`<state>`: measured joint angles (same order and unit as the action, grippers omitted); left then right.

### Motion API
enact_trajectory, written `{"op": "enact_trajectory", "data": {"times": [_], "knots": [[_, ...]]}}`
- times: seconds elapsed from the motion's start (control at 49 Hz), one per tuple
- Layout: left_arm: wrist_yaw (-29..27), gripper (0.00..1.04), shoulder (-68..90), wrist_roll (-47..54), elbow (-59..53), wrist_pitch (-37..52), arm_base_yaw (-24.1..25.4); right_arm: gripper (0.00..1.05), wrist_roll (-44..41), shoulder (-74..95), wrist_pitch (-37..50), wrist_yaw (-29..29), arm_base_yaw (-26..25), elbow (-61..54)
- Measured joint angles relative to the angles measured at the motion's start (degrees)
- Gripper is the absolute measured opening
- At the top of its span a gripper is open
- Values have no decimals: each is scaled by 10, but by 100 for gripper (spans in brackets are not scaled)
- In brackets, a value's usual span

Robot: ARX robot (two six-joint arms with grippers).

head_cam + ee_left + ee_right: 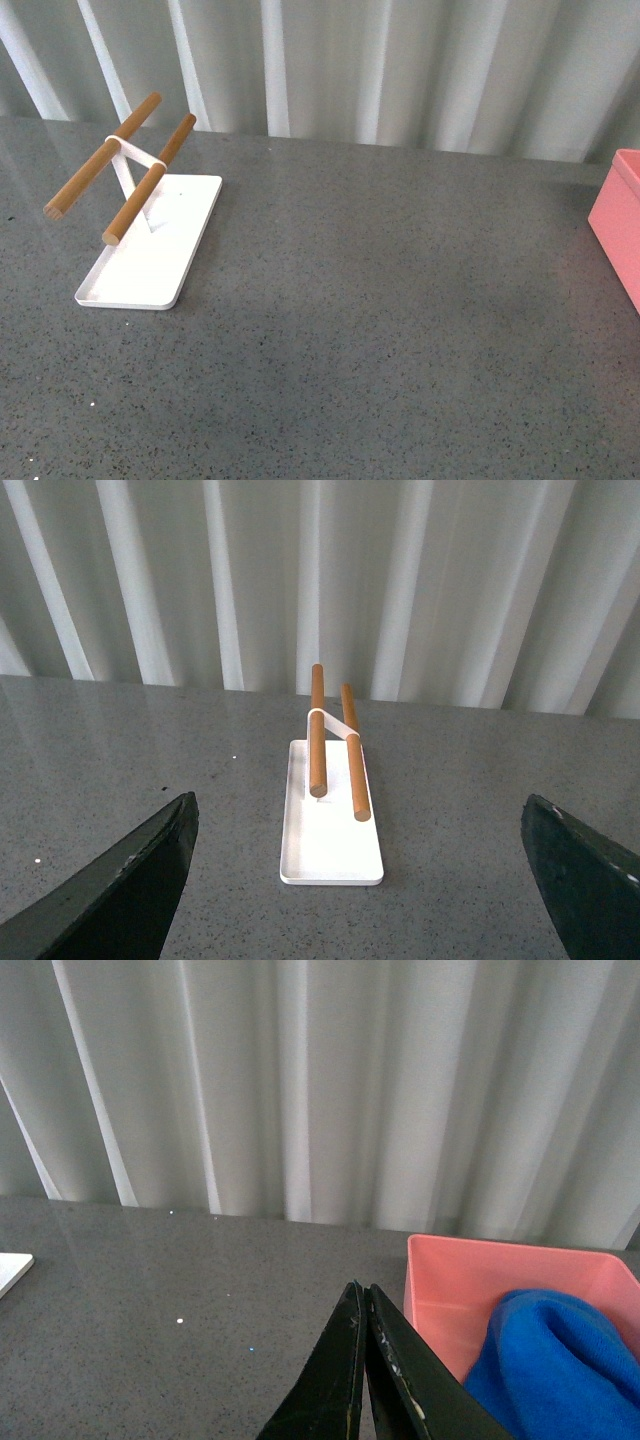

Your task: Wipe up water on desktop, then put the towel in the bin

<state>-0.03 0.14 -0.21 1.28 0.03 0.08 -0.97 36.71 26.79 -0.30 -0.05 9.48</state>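
Dark grey speckled stone-like desktop fills the near ground of the front view, and neither arm shows there. In the left wrist view, the left gripper has its two black fingers set wide apart with nothing between them. In the right wrist view, the right gripper has its two black fingers pressed together, holding nothing. Just beside it stands the salmon-pink plastic bin with smooth straight walls, and the bright blue fluffy microfibre towel lies inside it, heaped up below the back rim. In the front view only a corner of that bin shows at the right edge. Further back on the left stands a white rectangular tray carrying two brown wooden rods on a white support. Behind the desktop hangs a pale pleated curtain.
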Motion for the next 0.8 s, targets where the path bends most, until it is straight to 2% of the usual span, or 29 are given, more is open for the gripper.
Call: {"op": "enact_trajectory", "data": {"times": [0.796], "knots": [[0,98,0,0,0,0,0,3,3,-168,-87,1,0,-77]]}}
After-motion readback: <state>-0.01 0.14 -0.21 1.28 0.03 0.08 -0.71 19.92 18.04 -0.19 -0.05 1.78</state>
